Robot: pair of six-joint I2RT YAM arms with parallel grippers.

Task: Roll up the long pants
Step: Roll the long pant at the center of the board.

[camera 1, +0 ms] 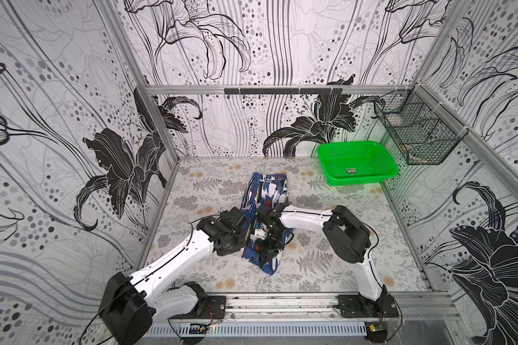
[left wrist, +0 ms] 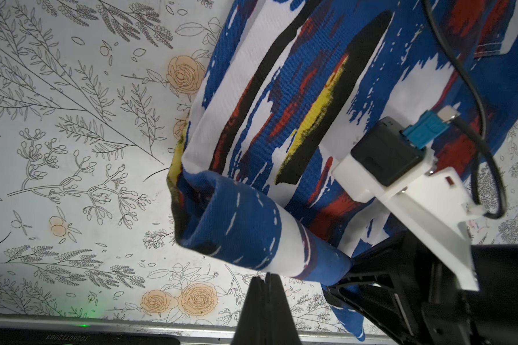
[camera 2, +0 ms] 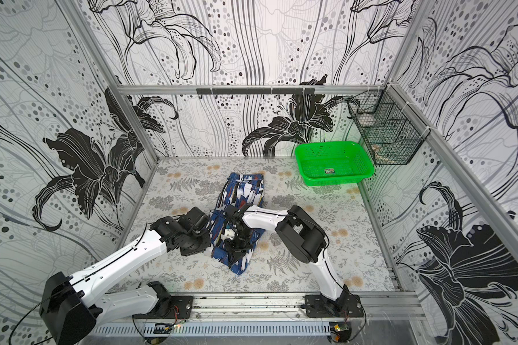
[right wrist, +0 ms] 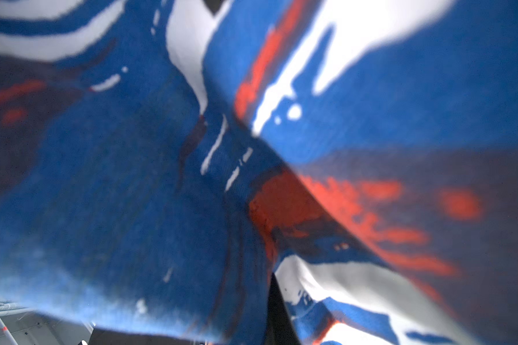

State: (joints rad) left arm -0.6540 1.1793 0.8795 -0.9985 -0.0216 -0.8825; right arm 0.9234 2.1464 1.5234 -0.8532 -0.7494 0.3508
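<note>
The long pants (camera 1: 269,191) (camera 2: 245,191) lie lengthwise in the middle of the flowered table, printed in blue, white, black, red and yellow. Their near end is curled into a loose roll (left wrist: 245,227). My left gripper (camera 1: 242,236) (left wrist: 265,276) is at the pants' left edge, jaws shut with nothing between them, tips still in the air short of the roll. My right gripper (camera 1: 268,254) (camera 2: 237,252) reaches down onto the near part of the pants and is shut on the fabric. In the right wrist view the cloth (right wrist: 132,179) fills the picture, draped over one dark finger (right wrist: 277,313).
A green plastic basket (camera 1: 380,176) (camera 2: 368,173) stands at the back right of the table. A black wire basket (camera 1: 416,134) hangs on the right wall. The metal rail (camera 1: 281,301) with both arm bases runs along the near edge. Patterned walls close three sides.
</note>
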